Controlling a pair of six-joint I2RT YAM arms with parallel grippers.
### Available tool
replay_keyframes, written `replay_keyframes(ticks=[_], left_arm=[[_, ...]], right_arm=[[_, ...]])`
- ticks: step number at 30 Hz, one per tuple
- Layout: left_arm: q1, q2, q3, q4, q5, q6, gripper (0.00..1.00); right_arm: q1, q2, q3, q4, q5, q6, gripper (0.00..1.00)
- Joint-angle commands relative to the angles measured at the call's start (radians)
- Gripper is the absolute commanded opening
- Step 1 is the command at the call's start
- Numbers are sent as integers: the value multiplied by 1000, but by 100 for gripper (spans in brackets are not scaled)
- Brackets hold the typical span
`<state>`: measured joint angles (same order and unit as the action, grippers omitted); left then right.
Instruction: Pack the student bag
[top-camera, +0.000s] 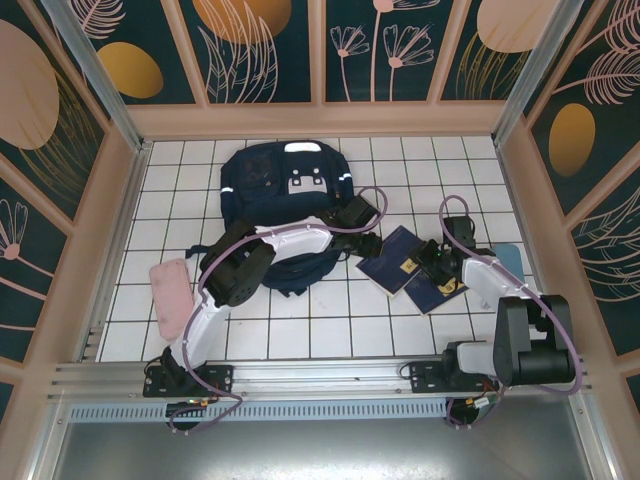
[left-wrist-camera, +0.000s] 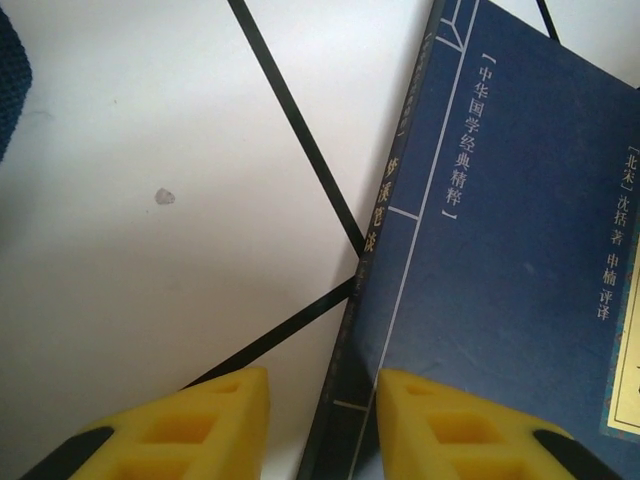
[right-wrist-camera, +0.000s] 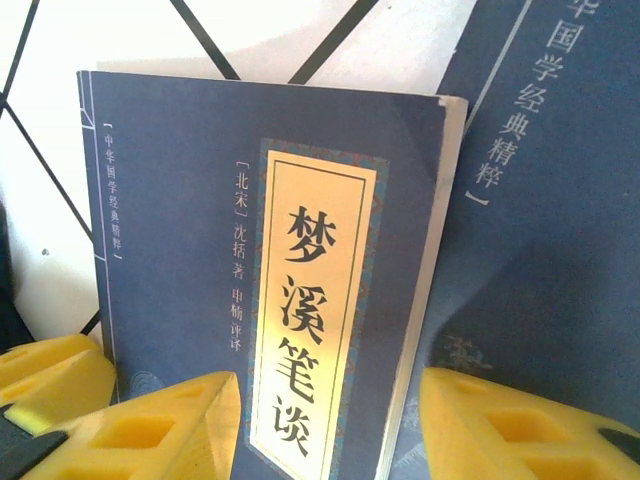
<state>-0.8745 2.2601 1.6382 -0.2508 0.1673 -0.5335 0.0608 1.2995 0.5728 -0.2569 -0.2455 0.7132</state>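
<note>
The student bag (top-camera: 285, 185) lies at the tabletop's (top-camera: 330, 330) far middle, beyond and left of both claws; our left claw (left-wrist-camera: 322, 385), nearer it, stands narrow astride a navy book's (left-wrist-camera: 500, 250) spine; the right claw (right-wrist-camera: 328, 385) stands half-wide over the same book's page-edge side; whether it grips, we cannot tell.
</note>
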Motion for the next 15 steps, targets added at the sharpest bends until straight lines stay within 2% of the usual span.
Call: replay_keyframes(ticks=[1, 8, 15], left_arm=[[-1, 34, -9, -15, 36, -6, 29], [-4, 43, -27, -12, 52, 3, 21], [-4, 44, -39, -1, 52, -3, 20]], right_arm=[[-17, 14, -19, 39, -65, -15, 51], [-33, -29, -38, 149, -256, -14, 51], [-47, -107, -25, 139, -333, 18, 50]])
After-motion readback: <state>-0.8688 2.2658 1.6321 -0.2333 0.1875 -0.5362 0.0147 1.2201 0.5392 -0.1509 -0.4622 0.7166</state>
